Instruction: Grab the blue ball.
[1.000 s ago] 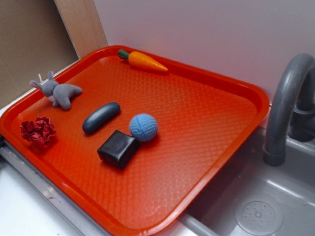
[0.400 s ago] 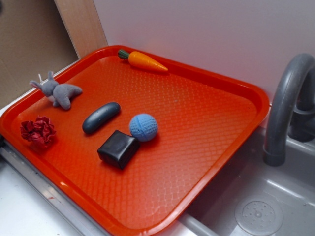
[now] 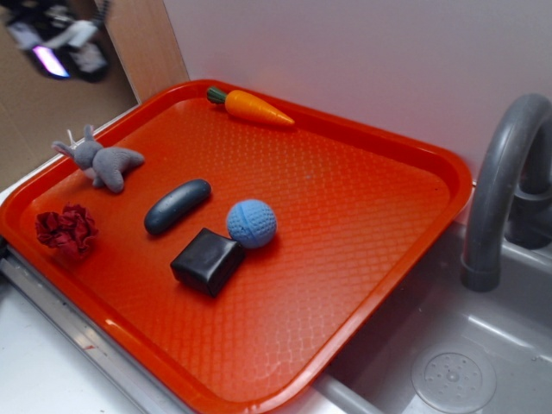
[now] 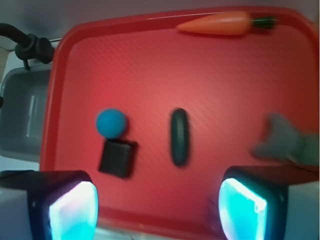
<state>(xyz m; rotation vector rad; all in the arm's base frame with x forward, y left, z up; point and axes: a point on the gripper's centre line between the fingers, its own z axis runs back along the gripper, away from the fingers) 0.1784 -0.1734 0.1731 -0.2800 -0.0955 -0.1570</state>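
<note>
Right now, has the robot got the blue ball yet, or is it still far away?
Not yet. Nothing looks done: the blue ball sits on the red tray, touching the black block. In hand: the tool is open and high above the tray, a blur in the exterior view's top left corner. Left to do: move over the ball, come down, close on it and lift.

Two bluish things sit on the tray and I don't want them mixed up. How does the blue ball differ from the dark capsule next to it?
The blue ball is light blue; the capsule is dark blue-grey. The ball is round, the capsule long with rounded ends, lying flat. The ball looks knitted and ribbed, the capsule smooth. The ball sits right against the black block; the capsule lies apart from it. Both rest on the red tray.
</note>
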